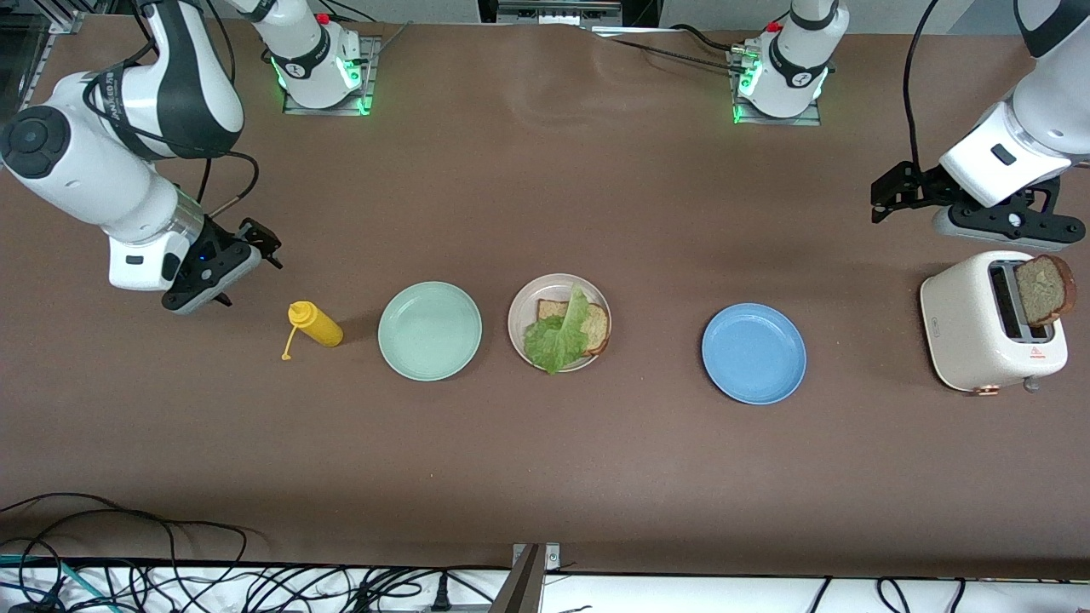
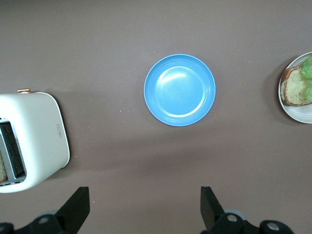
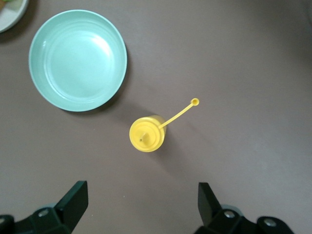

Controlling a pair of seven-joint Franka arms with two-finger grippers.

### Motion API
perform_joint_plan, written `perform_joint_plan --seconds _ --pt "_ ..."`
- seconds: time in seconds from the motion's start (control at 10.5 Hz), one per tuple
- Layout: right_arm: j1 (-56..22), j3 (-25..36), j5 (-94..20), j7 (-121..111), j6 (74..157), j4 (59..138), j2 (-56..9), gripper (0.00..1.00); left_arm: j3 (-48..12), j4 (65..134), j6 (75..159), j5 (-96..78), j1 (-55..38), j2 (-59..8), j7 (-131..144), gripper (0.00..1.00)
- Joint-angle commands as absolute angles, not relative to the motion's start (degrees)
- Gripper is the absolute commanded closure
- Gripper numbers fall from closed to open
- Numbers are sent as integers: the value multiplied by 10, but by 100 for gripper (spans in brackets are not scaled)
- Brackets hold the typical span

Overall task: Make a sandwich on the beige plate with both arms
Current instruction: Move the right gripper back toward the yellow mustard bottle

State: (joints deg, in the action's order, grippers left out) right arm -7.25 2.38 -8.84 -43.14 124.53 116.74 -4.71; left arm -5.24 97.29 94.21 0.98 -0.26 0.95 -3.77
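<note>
Round pale pinkish-beige plate (image 1: 559, 323) sits mid-tabletop, between the round mint-green plate (image 1: 430, 330) and the round blue plate (image 1: 754, 353). On it lies one brown wholegrain toast slice (image 1: 593, 327), flat, with a ruffled green lettuce leaf (image 1: 558, 334) draped over it and spilling toward the rim nearer the front camera. No top slice yet, so the sandwich looks about two-thirds built.

The second brown toast slice (image 1: 1044, 290) stands on edge in a slot of the white two-slot toaster (image 1: 988, 335) at the left arm's end of the tabletop. It stands well proud of the slot and leans outward, which probably leaves its faces free for a pinch.

Left gripper (image 1: 903, 189) hangs above the tabletop beside the toaster, on the side toward the robot bases. Its fingers (image 2: 78, 207) are spread wide, nothing between them. This is the arm nearest the toaster, so it is likely the one to fetch the slice. The wrist camera looks down on the blue plate and the toaster's side.

Right gripper (image 1: 247, 247) hangs over the right arm's end of the tabletop, near the yellow squeeze bottle (image 1: 317, 324) with its tethered cap. Its fingers (image 3: 73, 202) are spread too, and empty. It appears to be moving.

Risk, as a judgement: the leaning slice could tip or crumble if pinched off-centre.
</note>
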Motion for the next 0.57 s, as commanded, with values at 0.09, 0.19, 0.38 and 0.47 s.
perform_joint_plan --seconds 0.09,0.19,0.38,0.47 --pt "-49 54 -185 -586 1273 1214 -29 0 -49 963 931 -4 -2 8 -38 0" --pt "-47 58 -189 -608 1277 1217 -31 0 -48 966 931 -4 -2 8 -38 0" --pt "-44 69 -240 -682 1295 1235 -39 0 -48 965 931 -4 2 8 -39 0" --pt "-39 72 -287 -738 1297 1238 -53 0 -48 964 931 -4 2 8 -39 0"
